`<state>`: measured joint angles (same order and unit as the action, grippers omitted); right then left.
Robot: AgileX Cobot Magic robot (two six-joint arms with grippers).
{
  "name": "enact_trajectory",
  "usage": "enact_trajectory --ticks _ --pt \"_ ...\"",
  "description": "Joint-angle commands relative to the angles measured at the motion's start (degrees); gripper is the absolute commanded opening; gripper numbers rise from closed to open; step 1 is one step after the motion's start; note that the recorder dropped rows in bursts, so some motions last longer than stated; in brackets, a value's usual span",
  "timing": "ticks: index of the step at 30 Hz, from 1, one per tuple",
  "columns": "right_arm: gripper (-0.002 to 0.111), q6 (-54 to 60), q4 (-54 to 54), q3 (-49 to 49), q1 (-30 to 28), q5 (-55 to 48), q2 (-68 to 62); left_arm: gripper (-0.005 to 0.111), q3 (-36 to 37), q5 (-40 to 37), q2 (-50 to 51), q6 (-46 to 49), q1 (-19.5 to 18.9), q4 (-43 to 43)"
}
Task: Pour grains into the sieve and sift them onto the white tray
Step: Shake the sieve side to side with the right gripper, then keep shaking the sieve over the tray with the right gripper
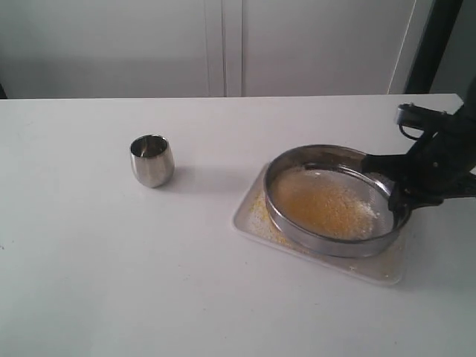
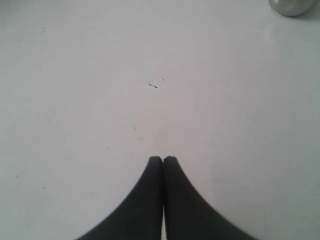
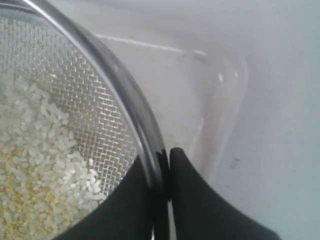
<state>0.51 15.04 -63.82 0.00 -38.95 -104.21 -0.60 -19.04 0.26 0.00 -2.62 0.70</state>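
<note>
While the right hand (image 3: 165, 155) pinches its rim, round steel sieve (image 1: 327, 242), open side up, yellow-white grains (image 1: 327, 204), over white tray (image 1: 375, 269), left hand (image 2: 163, 160) closed, empty

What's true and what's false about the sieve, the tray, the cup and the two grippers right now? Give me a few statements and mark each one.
1. The right gripper is shut on the rim of the sieve. True.
2. Some grains lie in the sieve and some on the white tray. True.
3. The steel cup lies on its side. False: it stands upright on the table, apart from the tray.
4. The left gripper holds the cup. False: it is shut on nothing, over bare table.
5. The sieve stands on the table beside the tray. False: it is over the tray.
</note>
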Motion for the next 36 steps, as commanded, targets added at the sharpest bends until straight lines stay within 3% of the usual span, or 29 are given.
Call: enact_trajectory --ticks 1,5,10,14,20,25,31,36 --pt "0.000 -0.5 1.3 1.1 -1.4 4.2 2.6 0.000 0.6 -0.2 -0.3 0.0 -0.2 -0.7" --pt "0.000 2.2 5.3 0.3 2.4 4.5 -0.4 0.000 0.6 -0.2 -0.3 0.0 -0.2 -0.7" --pt "0.000 2.2 4.4 1.7 -0.7 2.8 1.5 0.000 0.6 -0.2 -0.3 0.0 -0.2 -0.7" --pt "0.000 2.6 8.7 1.4 1.1 5.9 0.1 0.000 0.6 -0.2 -0.3 0.0 -0.2 -0.7" --pt "0.000 1.3 1.0 1.9 -1.5 0.8 1.7 0.000 0.6 -0.2 -0.3 0.0 -0.2 -0.7" --pt "0.000 4.7 9.6 1.9 0.8 4.8 0.6 0.000 0.6 -0.2 -0.3 0.0 -0.2 -0.7" --pt "0.000 0.6 0.3 2.3 -2.3 1.3 2.6 0.000 0.6 -0.2 -0.3 0.0 -0.2 -0.7" --pt "0.000 5.6 11.3 2.1 0.2 5.1 0.2 0.000 0.6 -0.2 -0.3 0.0 -0.2 -0.7"
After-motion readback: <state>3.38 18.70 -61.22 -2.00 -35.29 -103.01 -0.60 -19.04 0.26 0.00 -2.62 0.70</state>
